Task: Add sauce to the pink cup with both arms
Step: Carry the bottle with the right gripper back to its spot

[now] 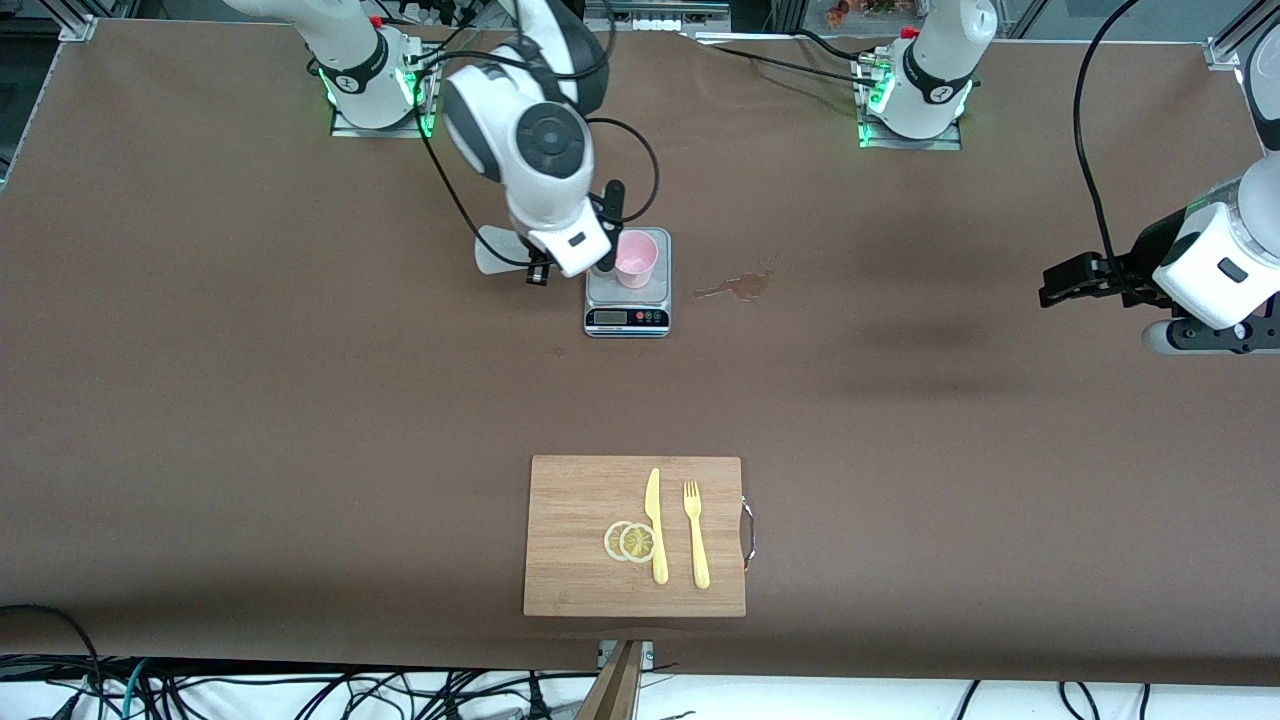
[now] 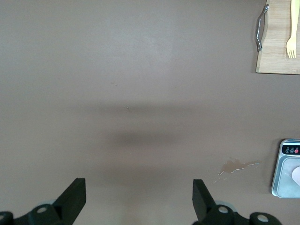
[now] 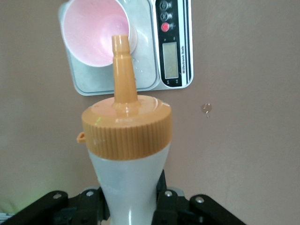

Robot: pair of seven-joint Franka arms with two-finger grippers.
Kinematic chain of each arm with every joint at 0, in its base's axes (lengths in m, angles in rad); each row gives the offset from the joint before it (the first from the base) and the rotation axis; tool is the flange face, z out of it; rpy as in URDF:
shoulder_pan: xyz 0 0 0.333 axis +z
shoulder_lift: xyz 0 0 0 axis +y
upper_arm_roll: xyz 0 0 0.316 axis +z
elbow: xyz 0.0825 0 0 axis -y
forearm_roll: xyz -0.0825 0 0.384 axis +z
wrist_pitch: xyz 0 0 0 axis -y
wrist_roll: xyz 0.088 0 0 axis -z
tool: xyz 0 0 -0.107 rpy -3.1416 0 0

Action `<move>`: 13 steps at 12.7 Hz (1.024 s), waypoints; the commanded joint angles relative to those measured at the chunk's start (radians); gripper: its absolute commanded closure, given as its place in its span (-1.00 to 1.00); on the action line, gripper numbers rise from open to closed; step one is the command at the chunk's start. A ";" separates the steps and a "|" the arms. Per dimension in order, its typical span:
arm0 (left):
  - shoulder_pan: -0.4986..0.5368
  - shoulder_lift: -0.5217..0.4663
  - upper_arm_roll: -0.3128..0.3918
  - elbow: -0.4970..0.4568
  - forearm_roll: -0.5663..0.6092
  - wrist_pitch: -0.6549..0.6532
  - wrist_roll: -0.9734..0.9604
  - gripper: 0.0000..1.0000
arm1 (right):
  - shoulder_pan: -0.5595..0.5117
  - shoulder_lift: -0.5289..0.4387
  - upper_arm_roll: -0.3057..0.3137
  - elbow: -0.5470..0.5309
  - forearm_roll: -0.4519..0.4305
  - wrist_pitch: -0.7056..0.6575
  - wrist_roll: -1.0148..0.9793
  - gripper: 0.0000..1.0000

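1. Right wrist view: the right gripper (image 3: 129, 206) is clenched around the sauce bottle (image 3: 129, 187) at the bottom centre of the frame. The bottle's orange nozzle cap (image 3: 125, 124) points up the frame at the pink cup (image 3: 96, 33).
2. Nozzle tip overlaps the cup's rim at the upper left of that frame; whether they touch cannot be told.
3. The pink cup stands on the scale (image 3: 150, 79), whose display and buttons sit in the upper middle.
4. Front view, upper centre: the right gripper (image 1: 535, 265) hangs just beside the scale (image 1: 627, 318), with the pink cup (image 1: 636, 258) on its platform.
5. A small brownish spill (image 1: 740, 287) marks the table (image 1: 300, 450) next to the scale.
6. At the right edge of the front view, the left gripper (image 1: 1060, 285) waits with its fingers (image 2: 72, 199) spread apart over bare table.
7. Lower centre: a cutting board (image 1: 570, 560) carries a yellow knife (image 1: 656, 525), a yellow fork (image 1: 696, 535) and two lemon slices (image 1: 630, 541).
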 commanded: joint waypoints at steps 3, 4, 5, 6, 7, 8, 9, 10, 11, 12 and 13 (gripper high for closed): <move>0.000 0.008 -0.001 0.024 -0.003 -0.017 0.013 -1.00 | -0.013 -0.056 -0.199 -0.030 0.264 -0.052 -0.364 0.45; 0.000 0.008 -0.001 0.024 -0.003 -0.018 0.013 -1.00 | -0.013 -0.056 -0.239 -0.029 0.313 -0.073 -0.424 0.45; 0.000 0.008 -0.001 0.024 -0.003 -0.018 0.013 -1.00 | -0.019 -0.054 -0.275 -0.029 0.354 -0.092 -0.484 0.45; 0.000 0.008 -0.001 0.024 -0.003 -0.018 0.013 -1.00 | -0.039 -0.053 -0.289 -0.029 0.397 -0.109 -0.530 0.45; 0.000 0.008 -0.001 0.024 -0.003 -0.018 0.013 -1.00 | -0.074 -0.050 -0.290 -0.029 0.437 -0.126 -0.581 0.45; 0.000 0.008 -0.001 0.024 -0.003 -0.018 0.013 -1.00 | -0.113 -0.044 -0.290 -0.030 0.474 -0.144 -0.646 0.45; 0.000 0.008 -0.001 0.024 -0.003 -0.018 0.013 -1.00 | -0.155 -0.039 -0.289 -0.032 0.525 -0.164 -0.715 0.45; 0.000 0.008 -0.001 0.024 -0.003 -0.018 0.013 -1.00 | -0.204 -0.028 -0.290 -0.032 0.571 -0.197 -0.781 0.45; 0.000 0.008 -0.001 0.024 -0.003 -0.018 0.013 -1.00 | -0.253 -0.018 -0.289 -0.032 0.612 -0.230 -0.850 0.45; 0.000 0.008 -0.001 0.024 -0.003 -0.018 0.013 -1.00 | -0.293 0.005 -0.289 -0.032 0.640 -0.254 -0.926 0.45; 0.000 0.008 -0.001 0.024 -0.003 -0.018 0.015 -1.00 | -0.334 0.034 -0.289 -0.034 0.680 -0.282 -1.011 0.45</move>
